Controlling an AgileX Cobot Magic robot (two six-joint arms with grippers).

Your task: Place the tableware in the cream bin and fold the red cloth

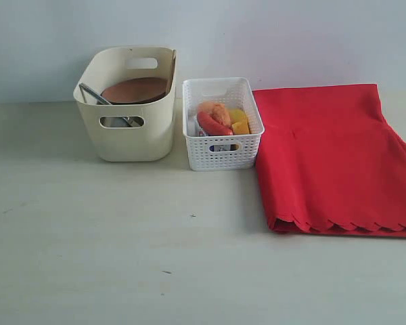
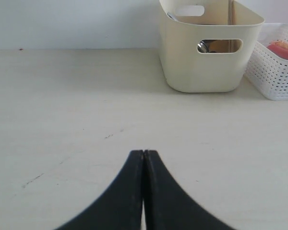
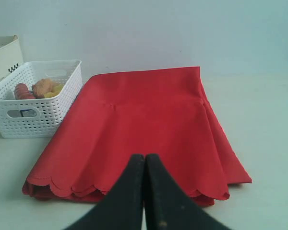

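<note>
Cream bin [image 1: 132,139] upright, round brown plate [image 1: 135,89] tilted inside it, silver utensil [image 1: 93,93] leaning at its left wall; red cloth [image 1: 331,156] folded flat, scalloped edges stacked, right of bin, apart.

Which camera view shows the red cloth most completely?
The right wrist view: all four corners of the red cloth are in frame, scalloped edge included. The exterior view cuts off its right side. The left wrist view does not show it.
</note>
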